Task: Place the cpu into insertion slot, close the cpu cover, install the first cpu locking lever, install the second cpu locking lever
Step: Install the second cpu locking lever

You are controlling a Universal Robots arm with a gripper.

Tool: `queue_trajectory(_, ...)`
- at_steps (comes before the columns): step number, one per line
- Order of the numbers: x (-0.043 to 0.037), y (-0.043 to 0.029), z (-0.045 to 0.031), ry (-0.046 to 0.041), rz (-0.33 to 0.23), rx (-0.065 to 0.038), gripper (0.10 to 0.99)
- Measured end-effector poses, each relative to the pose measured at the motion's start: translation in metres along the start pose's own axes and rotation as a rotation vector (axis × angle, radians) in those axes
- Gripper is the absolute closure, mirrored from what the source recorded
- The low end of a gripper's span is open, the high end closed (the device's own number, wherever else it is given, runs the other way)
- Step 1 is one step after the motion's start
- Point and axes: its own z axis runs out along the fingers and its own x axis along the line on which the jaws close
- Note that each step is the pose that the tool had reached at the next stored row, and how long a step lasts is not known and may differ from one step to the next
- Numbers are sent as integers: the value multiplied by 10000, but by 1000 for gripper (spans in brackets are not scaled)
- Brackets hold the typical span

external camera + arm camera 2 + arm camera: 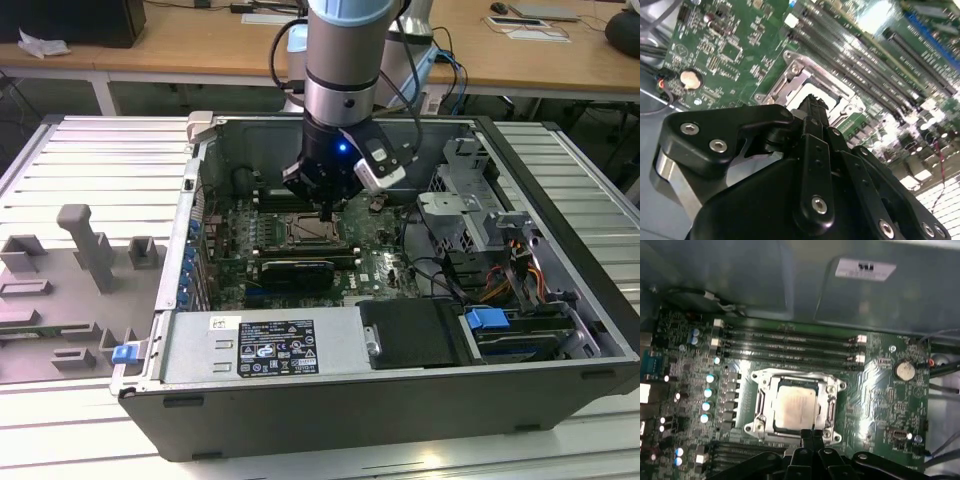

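The cpu [796, 404] lies flat in the insertion slot [754, 427], its silvery-beige top facing up. The cpu cover [762, 401], a silver frame, lies down around it, and the chip shows through its window. My gripper [809, 433] is shut, its two thin fingers pressed together, with the tip at the socket's edge beside the chip. In the second wrist view the gripper [812, 103] points at the silver cover [793, 71]. In the exterior view the gripper [326, 207] hangs inside the open computer case, just above the socket [305, 231].
Long black memory slots [790, 346] run beside the socket, with a coin battery [904, 371] and a row of capacitors [707, 391] on either side. The power supply [262, 346], a drive cage [468, 205] and cables [500, 285] crowd the case. A grey fixture [88, 250] stands outside.
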Motion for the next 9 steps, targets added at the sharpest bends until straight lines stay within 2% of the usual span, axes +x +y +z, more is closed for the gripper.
queue_trajectory(2,10,-58,11,9,1,-9,980)
queue_trajectory(5,40,-98,28,30,5,-16,980)
queue_trajectory(9,127,-142,42,39,4,-18,980)
